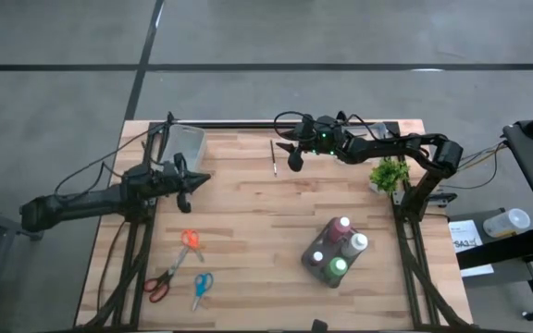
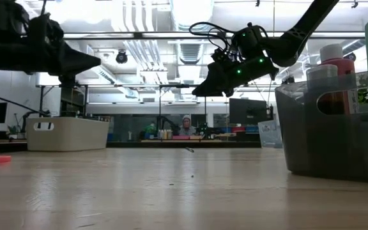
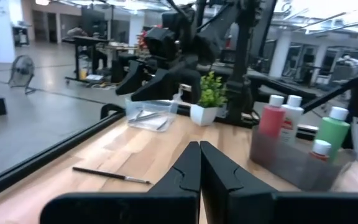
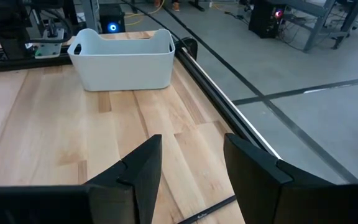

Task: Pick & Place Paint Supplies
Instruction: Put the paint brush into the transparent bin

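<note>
One thin dark paintbrush [image 1: 273, 157] lies flat on the table near its far edge; it also shows as the paintbrush [image 4: 210, 208] and the paintbrush [image 3: 110, 176]. My right gripper [image 1: 294, 155] hovers open just right of and above it, fingers [image 4: 143, 168] apart, touching nothing. The paint bottles [image 1: 337, 248] stand upright in a dark tray [image 1: 315, 242] at the near right: red [image 3: 272, 118], white [image 3: 293, 115], green [image 3: 333, 130]. My left gripper [image 1: 189, 180] moves, shut [image 3: 199, 168], over the table's left part.
A white bin [image 1: 185, 142] stands at the far left [image 4: 122, 59]. A small clear container [image 3: 151, 114] and a potted plant [image 1: 389, 174] stand at the far right. Three scissors [image 1: 191, 242] lie near the near left edge. Bare wood spans the middle.
</note>
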You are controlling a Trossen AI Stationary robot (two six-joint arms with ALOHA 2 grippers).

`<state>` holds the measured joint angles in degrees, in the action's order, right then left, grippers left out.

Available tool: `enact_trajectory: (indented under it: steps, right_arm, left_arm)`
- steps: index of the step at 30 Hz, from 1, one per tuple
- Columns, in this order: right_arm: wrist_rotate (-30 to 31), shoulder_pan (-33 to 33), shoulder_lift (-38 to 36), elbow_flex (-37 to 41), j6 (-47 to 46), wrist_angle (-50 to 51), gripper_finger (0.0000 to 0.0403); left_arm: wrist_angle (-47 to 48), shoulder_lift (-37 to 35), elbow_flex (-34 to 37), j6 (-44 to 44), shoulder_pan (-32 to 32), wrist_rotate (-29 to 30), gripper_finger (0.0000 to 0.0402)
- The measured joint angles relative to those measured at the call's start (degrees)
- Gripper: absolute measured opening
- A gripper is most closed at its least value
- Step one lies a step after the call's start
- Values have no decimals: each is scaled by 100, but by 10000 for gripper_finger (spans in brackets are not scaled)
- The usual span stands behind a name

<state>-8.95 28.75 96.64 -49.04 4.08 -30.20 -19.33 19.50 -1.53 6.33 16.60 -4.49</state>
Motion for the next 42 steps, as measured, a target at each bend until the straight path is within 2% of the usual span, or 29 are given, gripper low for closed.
enact_trajectory:
  steps: [3,8,15,21,30,42]
  right_arm:
    - [0,0,0,0,0,0,170]
    - [0,0,0,0,0,3,170]
    - [0,0,0,0,0,7,170]
    - [0,0,0,0,-1,9,170]
    - [-1,0,0,0,-2,33,170]
    - [-2,0,0,9,-245,153,170]
  left_arm:
    - [169,-252,96,-7,0,-118,0]
    - [1115,-604,128,143,0,-112,0]
    - [1144,-927,130,-22,0,-107,0]
    - [1607,-1180,121,-57,4,-104,0]
    - [1824,-1738,119,-240,2,-85,0]
    - [1828,-1388,117,-509,2,-86,0]
